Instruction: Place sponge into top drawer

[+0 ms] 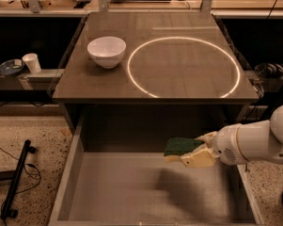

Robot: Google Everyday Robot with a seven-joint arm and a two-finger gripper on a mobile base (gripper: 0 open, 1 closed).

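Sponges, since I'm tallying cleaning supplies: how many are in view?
1. The green-topped yellow foam sponge is held in the gripper, above the right part of the open grey top drawer. None shows on the brown table; others may be hidden.

Dark brown rectangular tabletop (84, 84): a white round ceramic bowl (106, 51) stands upright at its rear left, just beside and outside a thin bright circle of light (128, 70) that covers the centre and right of the surface. Low ledge left of table: a small white paper cup (32, 62), upright, with a shallow blue-grey dish (9, 67) next to it. Speckled beige floor (42, 126), lower left: a black bar (19, 180) lying flat, with a thin black cable (34, 171) looped beside it.
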